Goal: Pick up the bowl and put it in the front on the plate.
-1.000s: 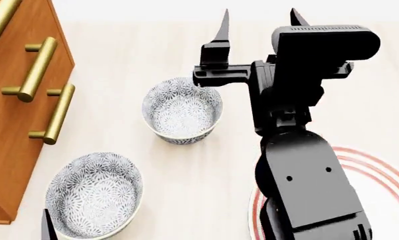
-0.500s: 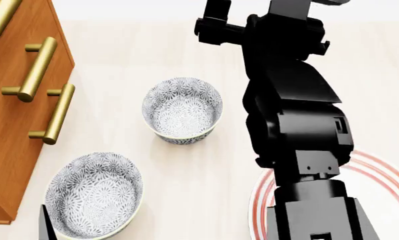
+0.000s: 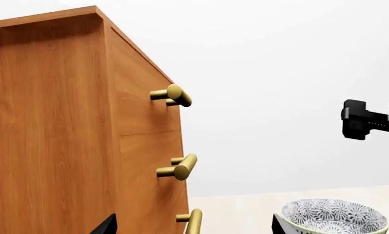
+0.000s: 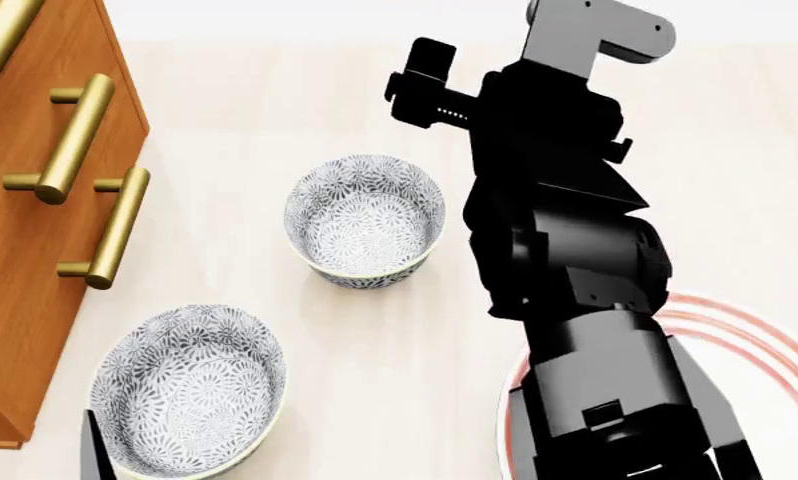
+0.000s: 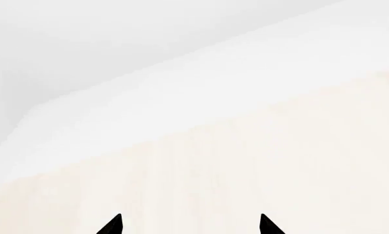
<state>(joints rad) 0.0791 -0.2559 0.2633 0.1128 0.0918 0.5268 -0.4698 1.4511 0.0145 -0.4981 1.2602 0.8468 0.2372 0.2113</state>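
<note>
Bowl (image 4: 364, 220): on the pale tabletop (image 4: 239, 100), beside the raised right arm (image 4: 559, 200).
Second bowl (image 4: 186, 390): nearer, by the wooden drawer unit (image 4: 26, 200).
Plate (image 4: 759, 345): front right, partly hidden by the arm.
Right gripper (image 5: 190, 225): fingers apart, empty.
Left gripper (image 3: 191, 226): fingers apart, empty.

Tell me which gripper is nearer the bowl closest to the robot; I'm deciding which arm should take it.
Left. The left gripper sits right beside that bowl, at its near rim; the right gripper is held high past the other bowl, well away.
</note>
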